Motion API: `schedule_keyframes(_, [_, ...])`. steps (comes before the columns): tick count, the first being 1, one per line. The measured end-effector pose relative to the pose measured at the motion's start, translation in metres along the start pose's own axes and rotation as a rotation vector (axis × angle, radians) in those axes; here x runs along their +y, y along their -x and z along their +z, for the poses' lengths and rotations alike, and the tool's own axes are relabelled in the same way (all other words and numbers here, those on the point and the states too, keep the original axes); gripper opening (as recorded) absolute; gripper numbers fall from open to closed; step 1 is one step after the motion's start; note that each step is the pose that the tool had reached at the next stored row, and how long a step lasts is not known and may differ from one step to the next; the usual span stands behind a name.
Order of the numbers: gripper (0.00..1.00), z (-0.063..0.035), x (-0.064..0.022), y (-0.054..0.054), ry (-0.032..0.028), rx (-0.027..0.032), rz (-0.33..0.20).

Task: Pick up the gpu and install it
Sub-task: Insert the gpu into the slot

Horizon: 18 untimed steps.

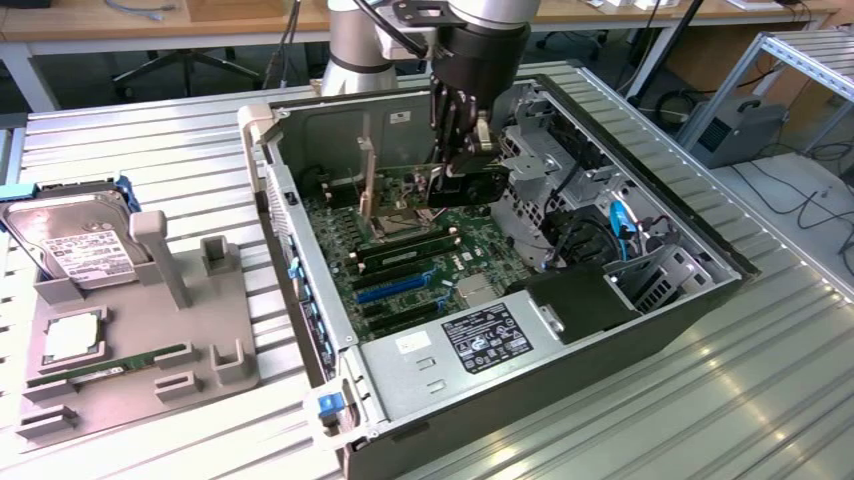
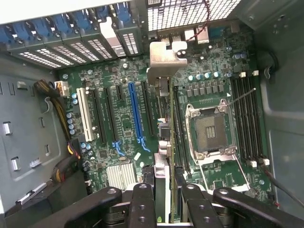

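Tool (image 2: 164, 194) grips one gpu (image 2: 167, 114) above one motherboard (image 2: 118, 123).

The slatted metal table (image 1: 160, 160) (ribbed aluminium) carries an open computer case (image 1: 561, 400) and grey holder tray (image 1: 200, 350).

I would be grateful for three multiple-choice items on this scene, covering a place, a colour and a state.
1. Where is the gpu?
A. On the grey tray
B. Above the motherboard inside the computer case
C. On the metal table

2. What colour is the longest expansion slot on the motherboard?
A. Blue
B. Red
C. Yellow

3. What is the end effector doing?
A. Hanging empty
B. Gripping the gpu
C. Gripping the hard drive

Answers: 1 B, the card hangs inside the computer case. 2 A, it is bright blue. 3 B, its fingers clamp the card's edge.
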<state>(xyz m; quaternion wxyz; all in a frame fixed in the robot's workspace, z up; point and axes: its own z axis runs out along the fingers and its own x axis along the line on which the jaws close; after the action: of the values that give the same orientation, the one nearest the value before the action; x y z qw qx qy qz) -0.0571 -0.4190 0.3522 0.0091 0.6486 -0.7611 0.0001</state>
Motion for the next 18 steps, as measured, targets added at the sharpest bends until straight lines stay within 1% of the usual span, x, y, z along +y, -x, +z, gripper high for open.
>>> schedule_keyframes(18, [0.27, 0.0007, 0.0, 0.0, -0.0013, 0.0045, -0.045])
